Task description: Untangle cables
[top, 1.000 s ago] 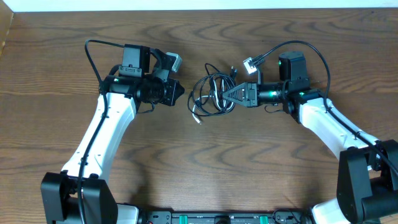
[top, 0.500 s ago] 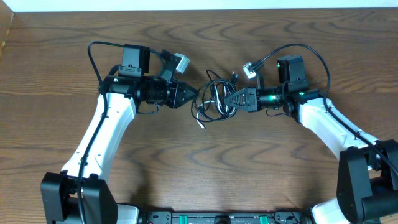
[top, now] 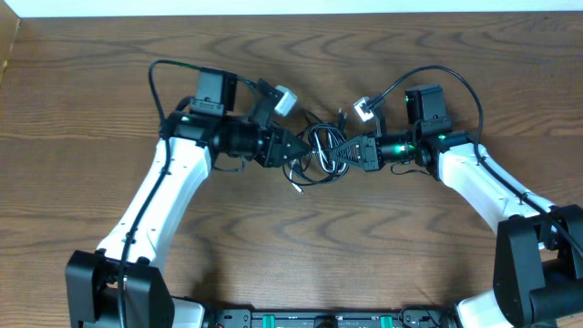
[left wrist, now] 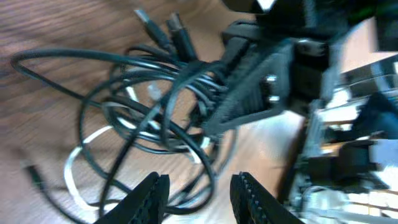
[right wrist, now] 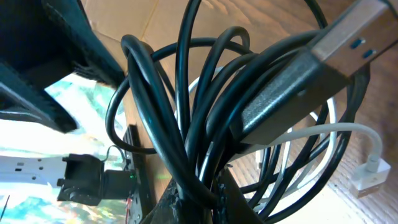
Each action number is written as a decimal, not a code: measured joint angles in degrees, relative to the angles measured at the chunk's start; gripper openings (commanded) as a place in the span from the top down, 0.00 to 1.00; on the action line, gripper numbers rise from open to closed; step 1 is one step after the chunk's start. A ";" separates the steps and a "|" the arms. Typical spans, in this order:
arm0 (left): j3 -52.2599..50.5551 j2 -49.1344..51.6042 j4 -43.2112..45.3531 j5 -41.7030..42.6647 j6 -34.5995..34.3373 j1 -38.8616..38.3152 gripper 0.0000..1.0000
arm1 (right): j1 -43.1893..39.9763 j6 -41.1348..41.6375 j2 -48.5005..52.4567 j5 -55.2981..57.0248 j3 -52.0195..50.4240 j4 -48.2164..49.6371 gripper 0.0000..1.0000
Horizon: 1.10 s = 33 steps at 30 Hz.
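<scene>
Since a second ago, our left arm has swung right over the table to the black cable, bunched at the far middle; the left gripper stands partly parted, empty. Our right gripper clamps its loops, the white cable threaded through. Pulling now may cinch those loops tighter.

Underneath everything, a wooden table: dark brown, matte, with wavy grain running from the left edge to the right edge and broad oval swirls toward the near edge. Along the far edge, a narrow white strip of background. Beyond the left edge, up by the far left corner, a paler tan sliver. In both wrist views, the same brown grain, blurred, and behind it a bright smeared backdrop, too unclear to identify.
</scene>
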 measured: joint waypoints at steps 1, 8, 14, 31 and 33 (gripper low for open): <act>0.00 0.00 0.13 -2.43 -0.22 -0.85 0.60 | 0.00 -0.61 0.00 0.00 0.00 -0.79 0.96; 0.00 0.00 4.42 -9.55 -0.94 -3.87 0.56 | 0.39 -3.91 0.00 0.11 0.00 -3.93 0.96; 0.00 0.00 5.77 -13.31 -2.25 -4.33 0.56 | 1.14 -6.03 0.00 -2.01 0.00 -3.89 0.96; 0.00 0.00 -3.10 -19.45 3.32 -4.20 0.58 | 1.07 -7.37 0.00 -4.42 0.00 -4.24 0.97; 0.00 0.00 -3.34 -18.49 4.37 -3.41 0.58 | 1.07 -7.37 0.00 -4.39 0.00 -4.26 0.96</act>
